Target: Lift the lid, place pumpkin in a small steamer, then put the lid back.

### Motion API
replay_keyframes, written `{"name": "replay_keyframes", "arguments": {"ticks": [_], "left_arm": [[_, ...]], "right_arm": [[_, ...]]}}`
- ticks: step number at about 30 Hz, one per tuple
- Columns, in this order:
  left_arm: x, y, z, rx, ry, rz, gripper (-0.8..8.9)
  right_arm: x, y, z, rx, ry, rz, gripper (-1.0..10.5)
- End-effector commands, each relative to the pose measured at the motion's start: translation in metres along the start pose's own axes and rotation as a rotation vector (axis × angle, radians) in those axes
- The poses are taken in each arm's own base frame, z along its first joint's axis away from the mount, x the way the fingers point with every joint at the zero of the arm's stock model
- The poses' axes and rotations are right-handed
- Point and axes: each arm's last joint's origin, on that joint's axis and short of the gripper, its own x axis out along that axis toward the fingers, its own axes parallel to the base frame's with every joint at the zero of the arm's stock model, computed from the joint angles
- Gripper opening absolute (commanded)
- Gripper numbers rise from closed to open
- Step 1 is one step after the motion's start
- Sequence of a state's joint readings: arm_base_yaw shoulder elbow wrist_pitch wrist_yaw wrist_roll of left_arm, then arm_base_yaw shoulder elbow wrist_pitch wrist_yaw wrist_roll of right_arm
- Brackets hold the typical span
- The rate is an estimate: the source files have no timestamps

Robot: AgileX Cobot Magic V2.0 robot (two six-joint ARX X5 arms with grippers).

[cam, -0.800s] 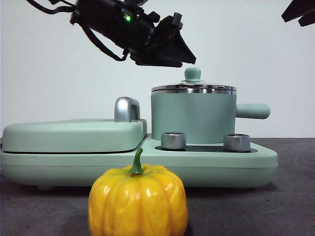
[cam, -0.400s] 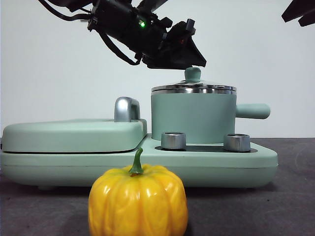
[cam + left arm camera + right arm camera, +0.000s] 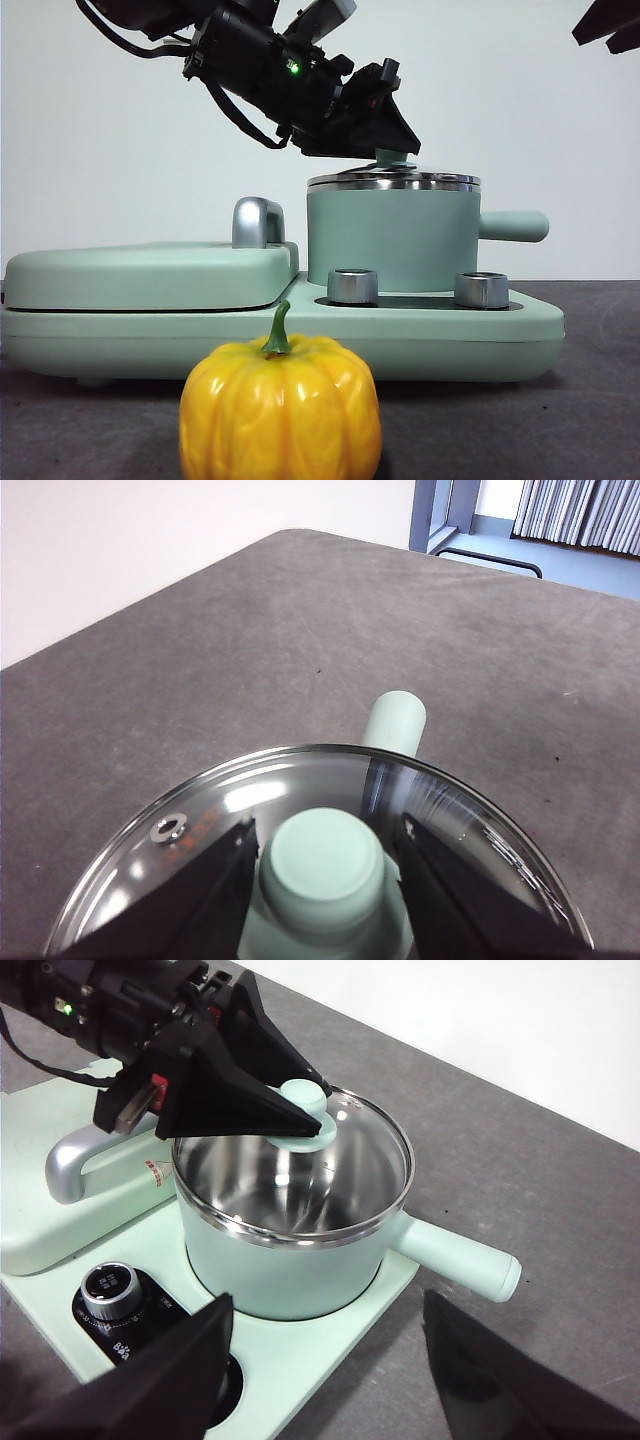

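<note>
The lid (image 3: 395, 181) sits closed on the small steamer (image 3: 390, 240), its mint-green knob (image 3: 395, 158) partly hidden by my left gripper (image 3: 393, 148). In the left wrist view my left gripper (image 3: 325, 832) is open, one jaw on each side of the knob (image 3: 322, 865), close to it. The right wrist view shows the lid (image 3: 350, 1155), the steamer (image 3: 290, 1260) and the left gripper (image 3: 290, 1110) at the knob. My right gripper (image 3: 330, 1305) is open and empty, high up, off to the right of the steamer. The pumpkin (image 3: 280, 410) stands on the table in front of the appliance.
The steamer's side handle (image 3: 515, 225) points right. A flat mint-green hinged cover (image 3: 150, 275) with a chrome handle (image 3: 257, 222) lies to the left. Two steel dials (image 3: 352, 286) (image 3: 481, 290) sit on the appliance base (image 3: 450, 335). The right arm's black tip (image 3: 608, 25) shows at the top right corner.
My left gripper has moved down and to the right, from above and left of the knob to straddling it. The lid, steamer and pumpkin have not moved.
</note>
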State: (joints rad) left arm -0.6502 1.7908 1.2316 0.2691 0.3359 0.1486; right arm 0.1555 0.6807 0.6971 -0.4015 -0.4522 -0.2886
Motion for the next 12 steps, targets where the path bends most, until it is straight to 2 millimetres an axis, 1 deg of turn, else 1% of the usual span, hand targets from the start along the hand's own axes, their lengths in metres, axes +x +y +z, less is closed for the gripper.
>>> {"name": "replay_keyframes", "arguments": {"ticks": [1, 2, 5, 12], "left_arm": [[0.0064, -0.0006, 0.0013, -0.001, -0.008, -0.002, 2.12], [0.0065, -0.0008, 0.0013, 0.000, -0.008, -0.002, 1.96], [0.0065, -0.0008, 0.0013, 0.000, -0.008, -0.002, 0.08], [0.0064, -0.0008, 0.0015, 0.000, -0.008, -0.002, 0.07]], "right_arm": [[-0.0017, -0.0005, 0.0062, -0.009, -0.020, 0.000, 3.0], [-0.0017, -0.0005, 0.0062, -0.009, -0.020, 0.000, 3.0], [-0.0017, -0.0005, 0.0062, -0.009, -0.019, 0.000, 3.0], [-0.0017, -0.0004, 0.0060, -0.009, -0.017, 0.000, 3.0]]}}
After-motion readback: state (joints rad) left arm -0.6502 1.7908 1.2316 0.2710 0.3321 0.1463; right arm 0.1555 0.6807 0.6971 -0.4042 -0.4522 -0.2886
